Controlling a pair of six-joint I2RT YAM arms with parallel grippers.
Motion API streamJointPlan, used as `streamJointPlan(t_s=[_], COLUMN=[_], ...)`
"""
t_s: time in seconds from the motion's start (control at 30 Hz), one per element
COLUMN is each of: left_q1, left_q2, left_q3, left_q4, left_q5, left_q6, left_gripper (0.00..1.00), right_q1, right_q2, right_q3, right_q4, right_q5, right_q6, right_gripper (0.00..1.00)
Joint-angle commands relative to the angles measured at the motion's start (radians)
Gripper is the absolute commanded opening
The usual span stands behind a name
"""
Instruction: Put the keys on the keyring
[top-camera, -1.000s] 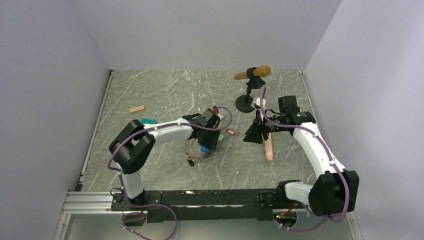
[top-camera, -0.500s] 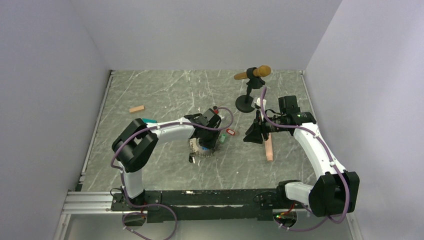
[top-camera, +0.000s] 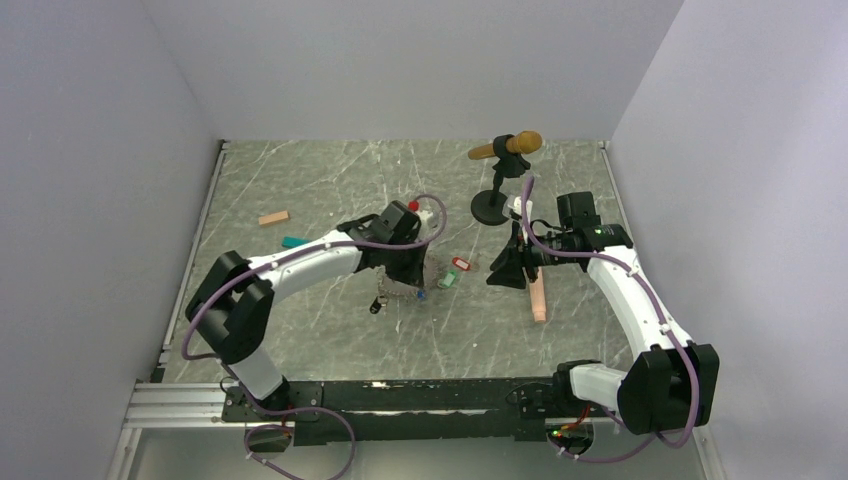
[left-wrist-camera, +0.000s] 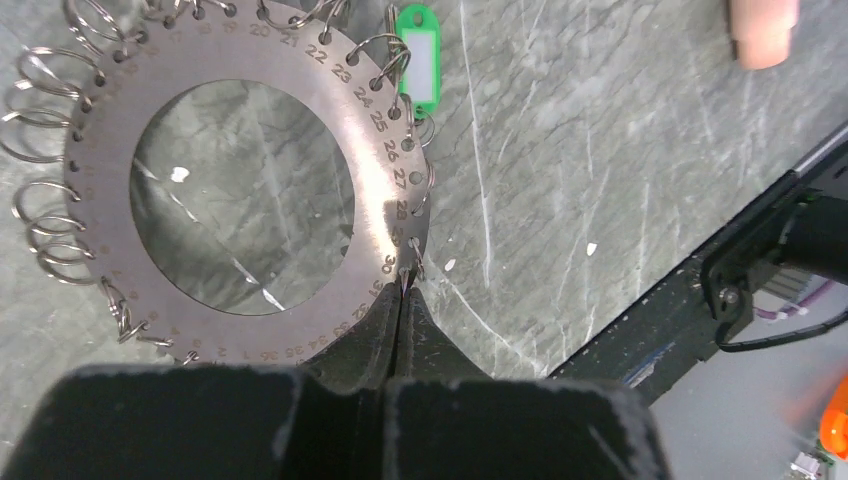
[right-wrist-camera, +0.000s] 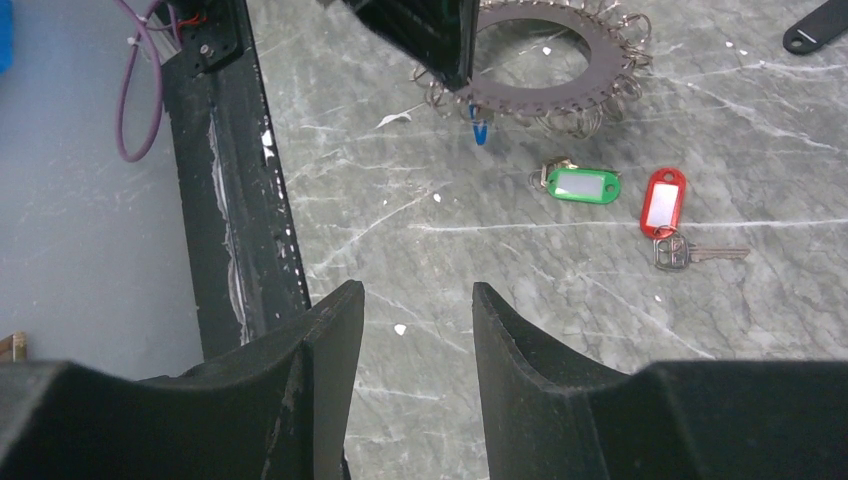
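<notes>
The keyring is a flat metal disc (left-wrist-camera: 120, 290) with numbered holes and several small wire rings along its rim. My left gripper (left-wrist-camera: 402, 285) is shut on its rim near hole 30 and holds it above the table; in the top view the gripper (top-camera: 405, 268) has the disc (top-camera: 398, 290) hanging below it. A blue tag (right-wrist-camera: 480, 128) dangles from the disc. The green-tagged key (right-wrist-camera: 583, 185) and the red-tagged key (right-wrist-camera: 663, 203) lie loose on the table beside it. My right gripper (right-wrist-camera: 415, 300) is open and empty, above the table to the right of the keys.
A black round-based stand (top-camera: 490, 208) holding a brown cylinder stands at the back right. A long pale wooden block (top-camera: 538, 295) lies under the right arm. A small wooden block (top-camera: 273, 217) and a teal piece (top-camera: 293, 242) lie at the left. A small black piece (top-camera: 376, 305) sits by the disc.
My left gripper has moved up, raising the disc off the table so that it hangs tilted from the jaws. The right arm has not moved.
</notes>
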Motion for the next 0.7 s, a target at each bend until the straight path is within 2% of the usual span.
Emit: streamJointPlan(t_s=[0.0,0.27,0.5,0.67], left_q1=[0.049,0.144,0.198,0.229], left_q2=[-0.073,-0.142,-0.167,-0.164], left_q3=[-0.009,-0.002,0.046,0.077], left_q4=[-0.016,-0.051,-0.084,-0.118], left_q5=[0.119,0.299,0.496,0.629], left_q6=[0.031,0.060,0.047,0.041], left_gripper=[0.00,0.00,0.00,0.00], right_q1=[-0.003,0.024,0.155,0.223], right_q2=[-0.024,-0.003,0.041,0.113], right_q3=[0.013,-0.001,0.003,0.070], right_q4=[-0.042,-0.169,-0.092,0.006], right_q5=[-0.070,-0.197,-0.162,-0.104], right_q6=[-0.084,-0.363,-0.391,-0.403], right_gripper=[0.49,0.49,0.50,0.59])
